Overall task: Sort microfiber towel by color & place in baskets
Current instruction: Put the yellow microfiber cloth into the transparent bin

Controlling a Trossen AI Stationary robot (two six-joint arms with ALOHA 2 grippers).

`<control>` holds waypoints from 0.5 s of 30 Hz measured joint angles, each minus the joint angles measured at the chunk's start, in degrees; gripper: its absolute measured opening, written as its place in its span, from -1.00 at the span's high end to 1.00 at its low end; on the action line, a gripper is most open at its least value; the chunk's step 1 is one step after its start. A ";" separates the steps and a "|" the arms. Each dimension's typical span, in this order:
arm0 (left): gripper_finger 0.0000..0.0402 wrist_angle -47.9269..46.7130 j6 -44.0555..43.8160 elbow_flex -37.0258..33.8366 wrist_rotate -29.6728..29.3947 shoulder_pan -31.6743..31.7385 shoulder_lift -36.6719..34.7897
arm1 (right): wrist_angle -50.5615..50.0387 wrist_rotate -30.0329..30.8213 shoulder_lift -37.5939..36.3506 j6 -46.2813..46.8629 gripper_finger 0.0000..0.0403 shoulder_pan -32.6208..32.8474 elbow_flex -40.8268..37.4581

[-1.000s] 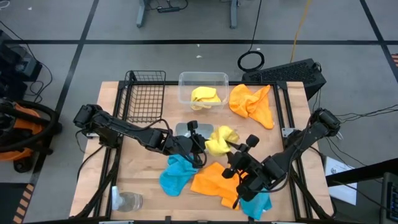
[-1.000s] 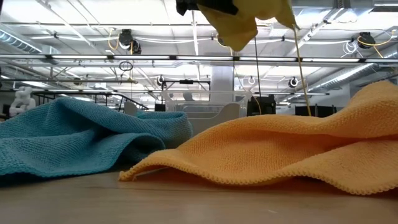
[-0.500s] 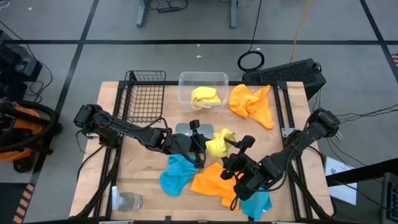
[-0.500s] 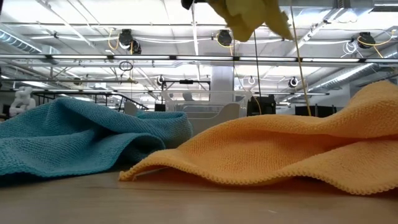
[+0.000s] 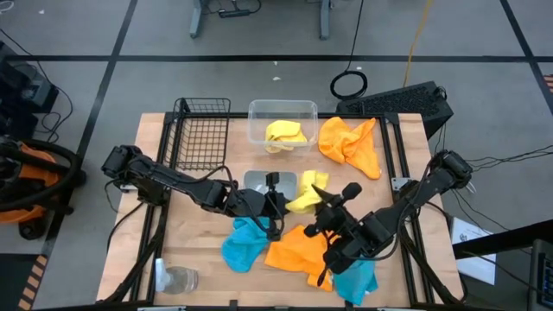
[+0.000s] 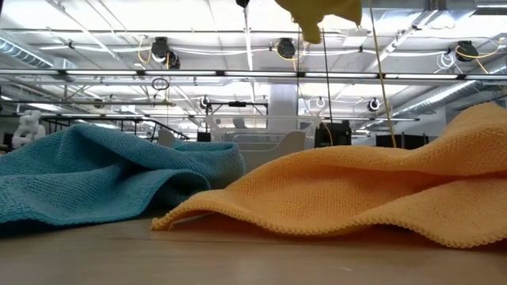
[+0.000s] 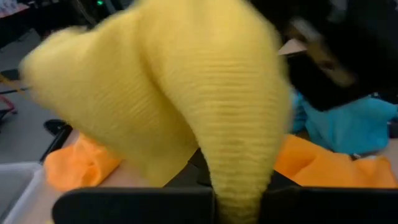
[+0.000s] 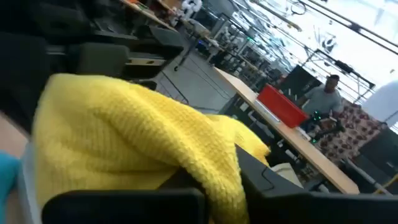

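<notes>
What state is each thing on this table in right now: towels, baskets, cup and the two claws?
Yellow towel: lifted, both grippers on it.
Left gripper: shut on towel.
Right gripper: shut on towel.
Wire basket: empty.
Clear tub: holds a yellow towel.
Grey tray: empty.
Glass cup: upright.

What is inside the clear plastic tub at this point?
In the high view, the clear plastic tub holds one crumpled yellow towel. Bare tub floor shows beside it. Whatever may lie beneath that towel is covered and cannot be seen.
</notes>
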 joint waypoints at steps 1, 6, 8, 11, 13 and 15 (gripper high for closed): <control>0.95 -0.02 0.05 0.00 0.49 0.01 0.00 | -0.01 -0.17 -0.01 0.02 0.87 -0.23 0.00; 0.95 -0.44 3.49 -0.22 2.22 0.00 0.81 | 0.18 -7.26 -0.01 -0.89 0.93 -0.27 -0.02; 0.95 0.03 6.00 -0.21 3.27 0.00 0.88 | 0.41 -11.46 -0.01 -1.69 0.95 -0.31 -0.02; 0.95 0.26 11.35 -0.20 5.65 0.00 1.25 | 0.99 -15.78 -0.01 -2.79 0.91 -0.15 -0.02; 0.95 0.76 16.20 -0.20 8.86 -0.02 1.29 | 0.99 -18.86 -0.01 -3.67 0.85 -0.07 -0.02; 0.95 1.36 19.87 -0.20 10.79 -0.03 1.25 | 1.44 -22.51 -0.01 -4.37 0.76 -0.15 -0.02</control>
